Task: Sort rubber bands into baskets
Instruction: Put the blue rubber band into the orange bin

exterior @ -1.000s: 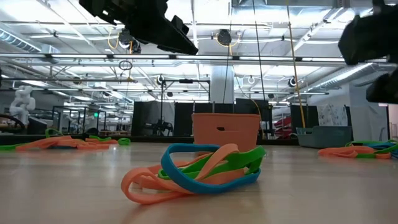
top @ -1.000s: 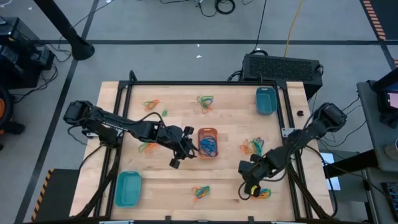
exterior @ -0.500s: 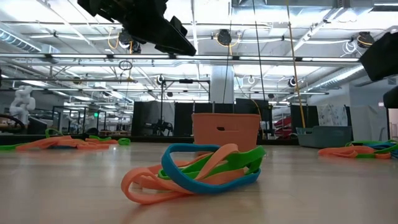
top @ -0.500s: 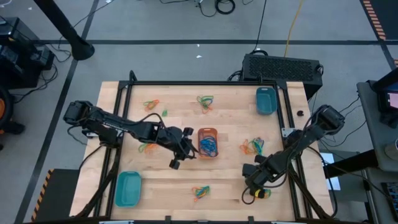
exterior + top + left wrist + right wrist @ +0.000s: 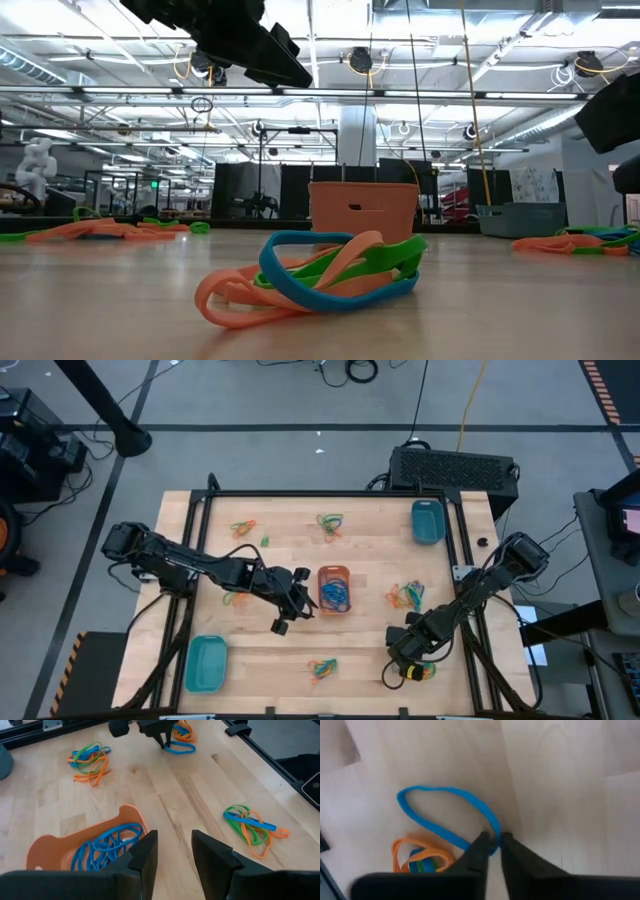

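Down at the near right part of the table [image 5: 280, 650], the right gripper [image 5: 492, 842] has its fingertips pinched on a blue rubber band [image 5: 445, 815] at one end of the loop; the rest of the band lies flat on the wood, beside a small tangle of orange, blue and green bands [image 5: 417, 856]. From above, that gripper [image 5: 400, 665] sits at a heap of bands [image 5: 422, 671] near the table's right front corner.

Nearer the middle, the left gripper [image 5: 172, 851] hovers beside the orange basket [image 5: 80, 842] with its fingers parted and nothing between them. The orange basket [image 5: 334, 588] holds a bundle of blue bands [image 5: 102, 851].

Two teal baskets stand well apart: one [image 5: 207, 663] at the near left, one [image 5: 427, 521] at the far right; whether either holds anything is hard to tell from above.

Other mixed heaps lie loose on the wood: one near the front edge [image 5: 322, 669] (the same heap fills the low view [image 5: 315, 275], in front of the orange basket [image 5: 363, 208]), one right of the orange basket [image 5: 405, 596], one under the left arm [image 5: 237, 598], and two toward the far edge [image 5: 243, 527] [image 5: 329, 522].
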